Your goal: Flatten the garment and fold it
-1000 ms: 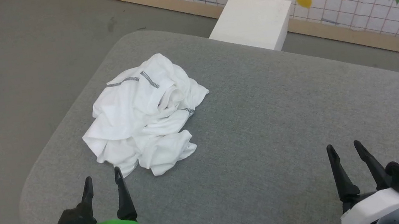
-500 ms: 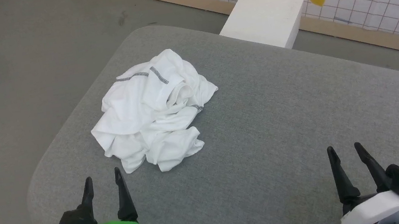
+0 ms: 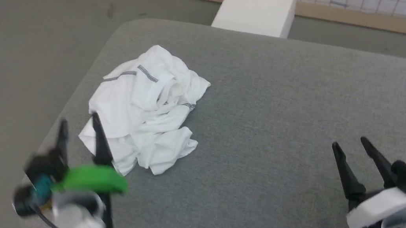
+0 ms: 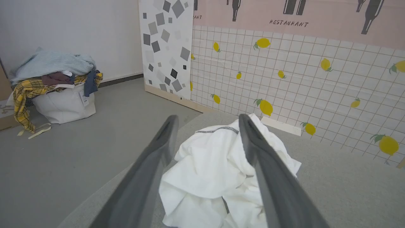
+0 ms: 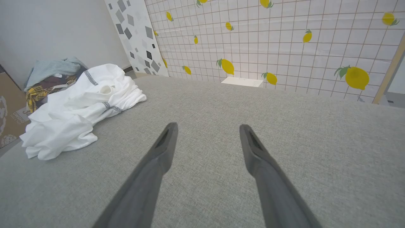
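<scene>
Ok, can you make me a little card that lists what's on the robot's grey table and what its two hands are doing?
table: grey fabric top, rounded corner
white T-shirt: crumpled in a heap on the table, not flattened yet
left hand: open, by the heap's left edge, holding nothing
right hand: open, over bare table, apart from the shirt
white box: beyond the table's far edge
bag of clothes: on the floor by the wall

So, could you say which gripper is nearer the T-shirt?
Left. The left gripper is beside the T-shirt, on its left; the right gripper is far to its right.
</scene>
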Robot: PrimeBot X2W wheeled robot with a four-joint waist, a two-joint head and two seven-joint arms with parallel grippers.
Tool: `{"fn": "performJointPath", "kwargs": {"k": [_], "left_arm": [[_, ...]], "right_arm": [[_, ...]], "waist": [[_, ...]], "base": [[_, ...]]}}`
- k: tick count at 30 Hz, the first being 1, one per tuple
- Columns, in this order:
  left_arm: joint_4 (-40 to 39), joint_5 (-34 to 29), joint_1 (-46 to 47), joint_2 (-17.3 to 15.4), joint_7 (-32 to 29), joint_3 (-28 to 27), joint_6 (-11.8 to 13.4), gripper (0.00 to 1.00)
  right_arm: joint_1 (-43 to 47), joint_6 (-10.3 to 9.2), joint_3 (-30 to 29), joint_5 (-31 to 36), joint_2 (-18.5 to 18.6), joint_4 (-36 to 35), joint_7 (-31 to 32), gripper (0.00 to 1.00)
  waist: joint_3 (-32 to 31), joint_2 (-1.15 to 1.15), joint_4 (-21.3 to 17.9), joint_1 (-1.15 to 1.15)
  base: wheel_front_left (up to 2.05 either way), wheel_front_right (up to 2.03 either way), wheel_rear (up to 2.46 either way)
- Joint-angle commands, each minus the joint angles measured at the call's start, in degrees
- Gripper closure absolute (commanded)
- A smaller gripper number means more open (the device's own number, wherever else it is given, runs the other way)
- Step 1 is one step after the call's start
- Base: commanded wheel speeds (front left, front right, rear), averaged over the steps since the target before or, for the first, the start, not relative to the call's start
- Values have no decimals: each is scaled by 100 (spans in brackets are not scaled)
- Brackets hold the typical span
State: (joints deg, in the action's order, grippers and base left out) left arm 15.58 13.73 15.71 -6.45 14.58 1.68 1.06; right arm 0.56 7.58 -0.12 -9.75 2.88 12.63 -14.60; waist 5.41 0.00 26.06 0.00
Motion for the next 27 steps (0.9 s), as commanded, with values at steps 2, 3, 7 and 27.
{"fn": "performJointPath", "kwargs": {"k": [2,3,7,27], "left_arm": [[384,254,680,-166,-332,-115,-175,0],[546,337,921,-227,-489,-153,-237,0],[1329,882,1823,-380,-1651,-335,-430,0],[3357,2082,2655,-404,-3826,-912,-123,100]], "right_arm": [[-250,-9,-47,189,-1,-153,61,0],[-304,-9,-73,246,-1,-217,97,0],[-483,-9,-240,489,-1,-521,281,0],[-585,-9,-589,894,-1,-1731,845,0]], "waist": [[470,0,-362,0],[575,0,-435,0],[1035,0,-753,0],[1803,0,-1235,0]], "base": [[0,0,0],[0,0,0],[0,0,0],[0,0,0]]}}
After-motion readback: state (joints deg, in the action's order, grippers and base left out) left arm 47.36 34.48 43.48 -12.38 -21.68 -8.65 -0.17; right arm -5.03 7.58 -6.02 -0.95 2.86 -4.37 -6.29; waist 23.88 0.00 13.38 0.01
